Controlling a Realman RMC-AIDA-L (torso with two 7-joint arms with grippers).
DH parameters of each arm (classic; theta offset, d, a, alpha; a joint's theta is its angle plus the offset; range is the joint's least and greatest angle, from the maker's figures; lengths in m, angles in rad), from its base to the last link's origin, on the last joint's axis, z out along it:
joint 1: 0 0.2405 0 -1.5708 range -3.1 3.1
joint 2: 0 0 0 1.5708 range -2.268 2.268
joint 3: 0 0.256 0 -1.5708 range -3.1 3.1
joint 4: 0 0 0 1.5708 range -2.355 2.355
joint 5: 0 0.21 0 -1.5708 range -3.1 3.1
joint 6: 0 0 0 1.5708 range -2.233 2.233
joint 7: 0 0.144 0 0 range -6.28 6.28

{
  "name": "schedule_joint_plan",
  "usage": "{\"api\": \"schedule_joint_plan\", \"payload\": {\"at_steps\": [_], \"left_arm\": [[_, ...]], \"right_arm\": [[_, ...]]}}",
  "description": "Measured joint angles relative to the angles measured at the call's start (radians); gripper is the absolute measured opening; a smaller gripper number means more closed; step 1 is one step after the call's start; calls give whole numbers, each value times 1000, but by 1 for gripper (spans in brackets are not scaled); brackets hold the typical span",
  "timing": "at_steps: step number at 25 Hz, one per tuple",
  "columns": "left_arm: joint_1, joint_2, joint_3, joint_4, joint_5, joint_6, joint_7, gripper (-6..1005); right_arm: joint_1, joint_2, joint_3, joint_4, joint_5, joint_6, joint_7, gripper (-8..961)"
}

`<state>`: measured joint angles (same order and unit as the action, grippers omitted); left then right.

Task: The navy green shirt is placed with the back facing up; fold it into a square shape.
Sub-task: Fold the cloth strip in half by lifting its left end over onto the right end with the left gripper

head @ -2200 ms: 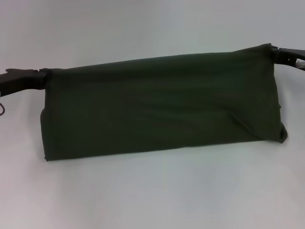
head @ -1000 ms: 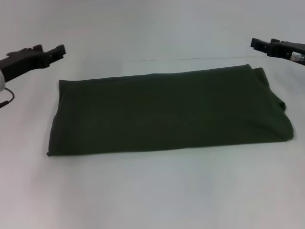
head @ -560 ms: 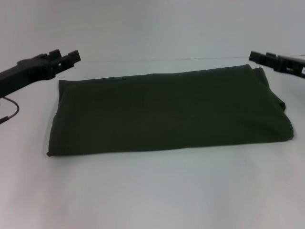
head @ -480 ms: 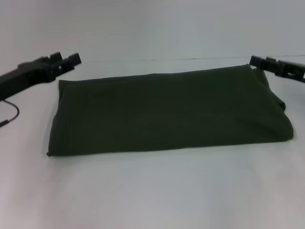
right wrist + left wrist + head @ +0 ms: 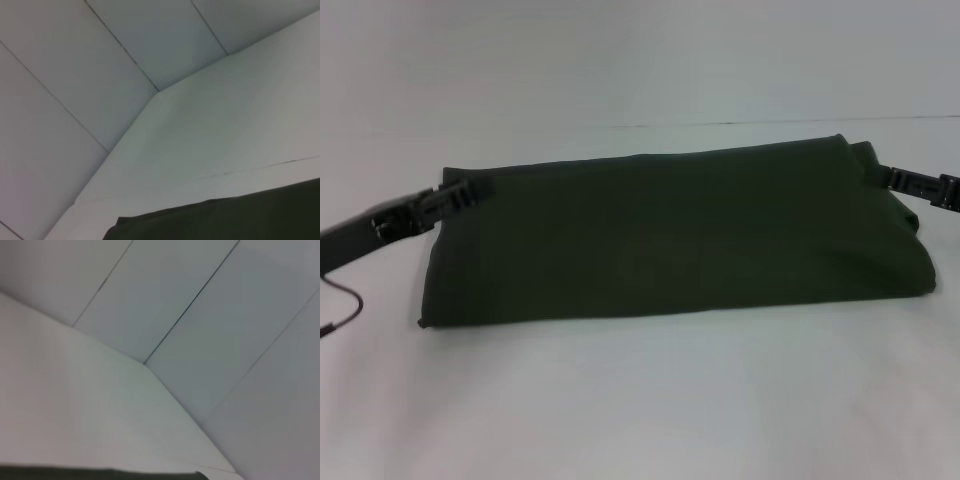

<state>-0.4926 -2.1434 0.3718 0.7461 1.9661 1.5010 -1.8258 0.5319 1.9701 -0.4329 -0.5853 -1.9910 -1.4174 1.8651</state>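
Note:
The navy green shirt (image 5: pixel 670 235) lies folded into a long flat band across the white table, plain side up, its lettering hidden. My left gripper (image 5: pixel 465 193) is raised at the band's left end, near its far corner. My right gripper (image 5: pixel 880 177) is raised at the band's right end, at the far corner where the cloth bunches. A strip of the shirt shows in the left wrist view (image 5: pixel 100 474), and a wider piece in the right wrist view (image 5: pixel 225 220).
The white table (image 5: pixel 650 400) stretches in front of and behind the shirt. A thin seam line (image 5: pixel 770 122) runs across it just behind the shirt. A thin cable (image 5: pixel 345 310) hangs from my left arm at the left edge.
Both grippers held the band's ends up, let go and laid it flat, rose clear and stayed up.

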Motion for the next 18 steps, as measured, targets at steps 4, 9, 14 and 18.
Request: {"api": "schedule_joint_plan", "payload": {"at_steps": [4,9,14,18], "left_arm": [[29,-4,-1,1,24,35,-88,749],[34,-7,-1,-4,102,44,-144,753],[34,-7,2,-16,136,46,-204,758],[22,-2,2,-1,172,86,-274,761]], "right_arm": [[-8,-4,-6,-1,-3,-32,-1,690],[-6,-6,-40,-1,-8,-34,-18,688],[2,-13,-47,-1,-8,-14,-15,692],[7,-21,-47,-1,-9,1,-15,696]]}}
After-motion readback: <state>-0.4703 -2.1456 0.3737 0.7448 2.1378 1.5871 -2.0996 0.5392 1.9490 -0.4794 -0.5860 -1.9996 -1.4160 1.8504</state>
